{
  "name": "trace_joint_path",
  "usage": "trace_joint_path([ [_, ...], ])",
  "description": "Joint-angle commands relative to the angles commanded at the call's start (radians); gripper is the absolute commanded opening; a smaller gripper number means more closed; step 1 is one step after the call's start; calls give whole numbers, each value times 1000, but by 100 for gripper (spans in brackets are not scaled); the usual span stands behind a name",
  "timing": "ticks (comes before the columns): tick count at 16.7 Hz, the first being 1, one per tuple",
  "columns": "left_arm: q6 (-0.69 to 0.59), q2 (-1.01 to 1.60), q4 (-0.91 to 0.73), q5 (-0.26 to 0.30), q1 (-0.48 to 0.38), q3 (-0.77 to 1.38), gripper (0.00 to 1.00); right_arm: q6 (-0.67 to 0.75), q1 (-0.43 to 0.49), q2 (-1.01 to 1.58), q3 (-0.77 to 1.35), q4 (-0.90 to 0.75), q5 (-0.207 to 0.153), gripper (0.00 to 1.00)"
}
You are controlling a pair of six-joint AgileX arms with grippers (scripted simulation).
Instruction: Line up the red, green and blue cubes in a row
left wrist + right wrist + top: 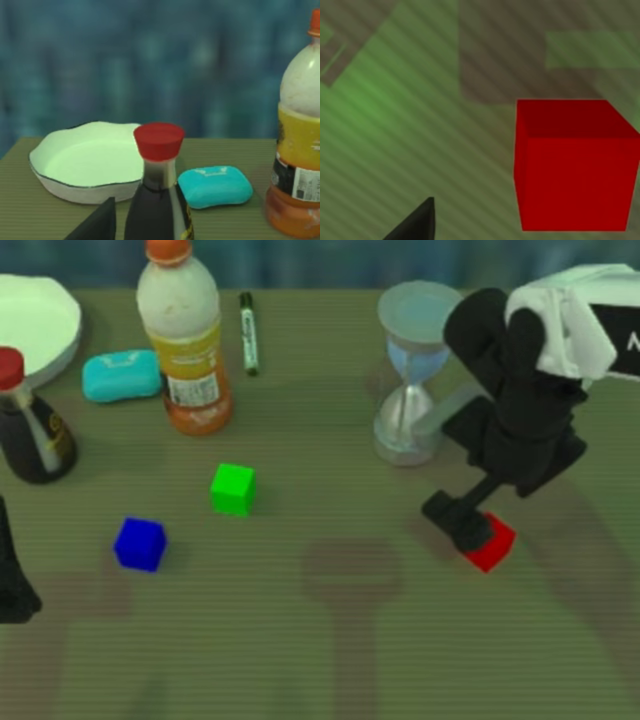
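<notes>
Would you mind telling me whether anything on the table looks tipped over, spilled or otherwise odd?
Nothing stands out. The orange bottle, soy sauce bottle and hourglass stand upright, nothing has spilled, and the red cube sits flat beside the right gripper.

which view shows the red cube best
The right wrist view: the red cube fills much of it, two faces plain. In the top view the right gripper covers part of the cube at the table's right. The left wrist view does not show it.

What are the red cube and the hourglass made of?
The red cube looks like plain matte plastic or painted wood: flat colour, no shine. The hourglass seems to be clear glass with grey metal-looking ends; you can see through its bulbs.
</notes>
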Motion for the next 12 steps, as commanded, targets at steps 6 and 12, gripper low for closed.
trace_joint_path([
  [6,0,0,0,0,0,0,100,4,2,104,-112,222,1,100],
  [12,0,0,0,0,0,0,100,4,3,111,-119,232,1,85],
])
